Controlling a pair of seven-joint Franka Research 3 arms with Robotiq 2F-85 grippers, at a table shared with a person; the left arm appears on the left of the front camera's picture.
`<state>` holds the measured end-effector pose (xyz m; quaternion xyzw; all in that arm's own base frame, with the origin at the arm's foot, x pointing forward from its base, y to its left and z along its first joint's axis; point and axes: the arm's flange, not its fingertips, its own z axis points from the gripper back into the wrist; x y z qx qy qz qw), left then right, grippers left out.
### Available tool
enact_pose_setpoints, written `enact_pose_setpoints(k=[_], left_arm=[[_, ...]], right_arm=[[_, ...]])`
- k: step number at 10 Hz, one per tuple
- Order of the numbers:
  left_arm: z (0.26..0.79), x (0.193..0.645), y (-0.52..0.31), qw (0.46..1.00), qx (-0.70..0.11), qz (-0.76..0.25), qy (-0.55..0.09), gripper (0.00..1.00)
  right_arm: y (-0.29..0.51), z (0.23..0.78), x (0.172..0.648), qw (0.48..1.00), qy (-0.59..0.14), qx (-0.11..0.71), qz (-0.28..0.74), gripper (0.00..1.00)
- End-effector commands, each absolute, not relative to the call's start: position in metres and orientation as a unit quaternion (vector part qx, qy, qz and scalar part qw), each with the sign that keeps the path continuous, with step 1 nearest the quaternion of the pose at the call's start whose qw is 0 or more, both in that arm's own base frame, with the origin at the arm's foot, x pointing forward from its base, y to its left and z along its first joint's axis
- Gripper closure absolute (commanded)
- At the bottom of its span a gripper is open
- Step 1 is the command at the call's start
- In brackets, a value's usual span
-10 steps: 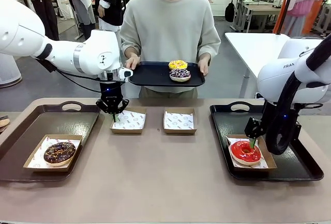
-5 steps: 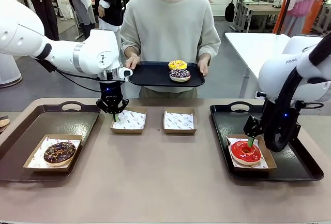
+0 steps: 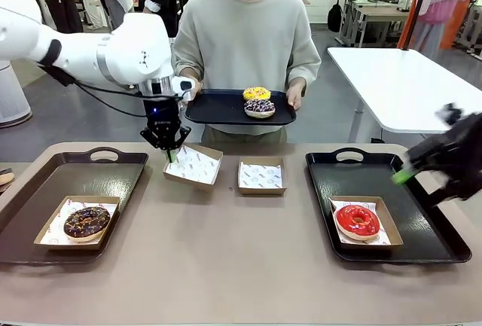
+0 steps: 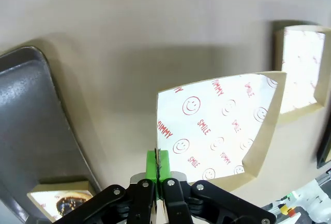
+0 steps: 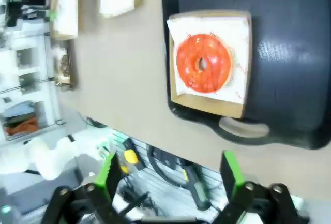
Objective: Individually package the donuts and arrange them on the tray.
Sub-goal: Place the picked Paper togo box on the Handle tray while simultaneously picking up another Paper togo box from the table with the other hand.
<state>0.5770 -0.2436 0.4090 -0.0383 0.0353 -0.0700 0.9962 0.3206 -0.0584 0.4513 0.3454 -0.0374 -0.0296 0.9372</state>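
Since a sec ago, L gripper has raised the left rim of an empty box, which is now tilted, jaws pinched shut on that rim. R gripper has swung off to right tray's right edge, jaws wide, holding nothing. Red donut sits boxed at that tray's near edge. Choc donut is boxed at left tray's near-right corner. Yellow donut & purple donut are on the person's held tray. 2nd empty box lies flat nr table's far edge.
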Motion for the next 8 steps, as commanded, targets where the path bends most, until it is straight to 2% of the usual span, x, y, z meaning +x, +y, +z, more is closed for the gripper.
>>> enact_pose_setpoints(k=[1,3,8], left_arm=[[0.429,0.569,-0.248,0.996,-0.048,-0.076,0.022,1.0],[0.451,0.576,-0.261,0.996,-0.049,-0.077,0.018,1.0],[0.491,0.58,-0.282,0.998,-0.021,-0.064,0.002,1.0]], right_arm=[[-0.124,0.439,0.274,0.887,-0.106,0.44,-0.094,0.0],[-0.171,0.429,0.25,0.84,-0.146,0.506,-0.132,0.0],[-0.245,0.383,0.217,0.78,-0.153,0.594,-0.122,0.0]])
